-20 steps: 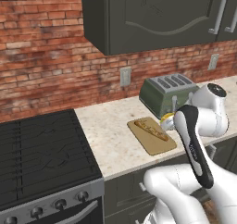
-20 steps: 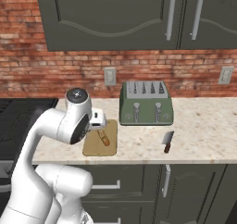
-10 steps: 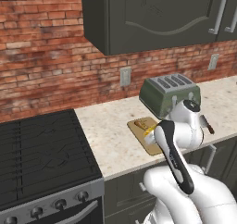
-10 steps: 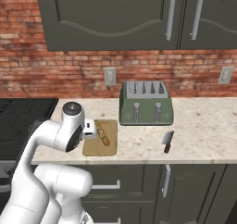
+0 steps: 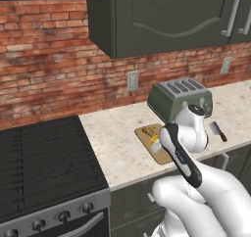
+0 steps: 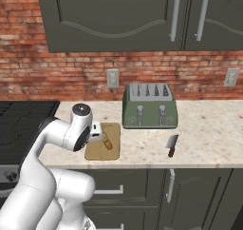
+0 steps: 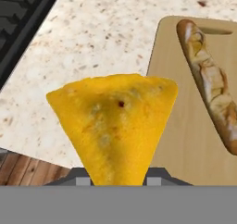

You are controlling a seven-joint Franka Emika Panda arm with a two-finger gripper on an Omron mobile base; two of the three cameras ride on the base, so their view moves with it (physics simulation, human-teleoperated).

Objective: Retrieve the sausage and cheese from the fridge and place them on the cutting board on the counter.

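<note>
My gripper (image 7: 119, 175) is shut on the cheese (image 7: 115, 126), a bright yellow wedge held point-down between the fingertips. It hangs just above the counter (image 7: 92, 38) at the near left edge of the cutting board (image 7: 185, 140). The sausage (image 7: 210, 86), a brown link, lies lengthwise on the board. In the right base view the gripper (image 6: 97, 131) sits over the left side of the board (image 6: 102, 152), beside the sausage (image 6: 107, 142). The left base view has the cheese (image 5: 155, 145) against the middle of the board. The fridge is out of view.
A green toaster (image 6: 149, 105) stands right behind the board. To the right of the board a knife (image 6: 172, 146) lies on the counter. The black stove (image 5: 44, 157) borders the counter on the left. Dark upper cabinets (image 6: 118, 15) hang overhead.
The arm has swung left and down, bringing the held cheese low beside the board's left edge. The sausage and the board have not moved.
</note>
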